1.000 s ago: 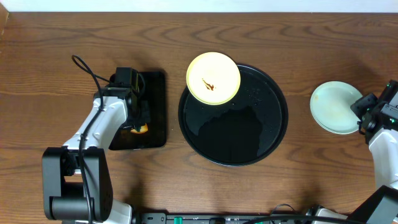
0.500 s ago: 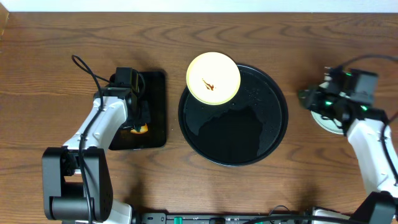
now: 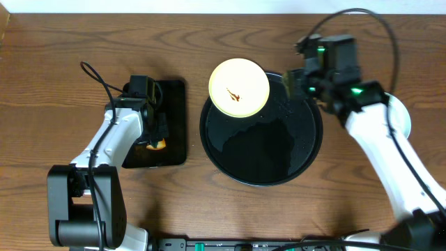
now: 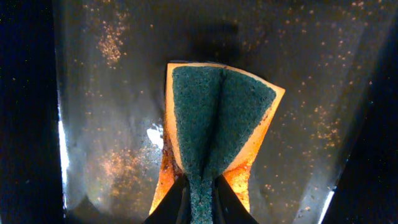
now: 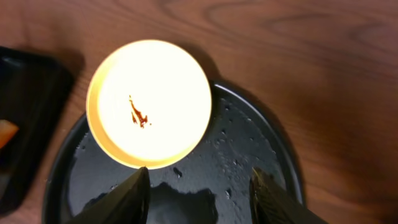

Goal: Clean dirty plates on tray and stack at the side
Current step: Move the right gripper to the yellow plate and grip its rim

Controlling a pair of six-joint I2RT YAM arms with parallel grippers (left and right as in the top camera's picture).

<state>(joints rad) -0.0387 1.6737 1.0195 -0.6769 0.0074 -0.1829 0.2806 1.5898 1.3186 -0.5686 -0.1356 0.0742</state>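
Note:
A pale yellow plate (image 3: pixel 239 87) with a brown sauce smear sits on the upper left rim of the round black tray (image 3: pixel 261 164); it also shows in the right wrist view (image 5: pixel 149 102), as does the wet tray (image 5: pixel 211 186). My right gripper (image 3: pixel 296 82) is open and empty, hovering over the tray's upper right part, just right of the yellow plate (image 5: pixel 200 186). A mint green plate (image 3: pixel 402 118) at the right is mostly hidden by the right arm. My left gripper (image 4: pixel 200 198) is shut on a green-and-orange sponge (image 4: pixel 217 118) over the small black rectangular tray (image 3: pixel 171 125).
The small rectangular tray (image 4: pixel 112 124) is wet and speckled with brown residue. Wooden table (image 3: pixel 70 56) surrounds both trays. The left arm's cable loops at the upper left of the rectangular tray.
My right arm has swung from the mint plates at the far right leftward and up to over the black tray's upper right. The left arm and yellow plate have not moved.

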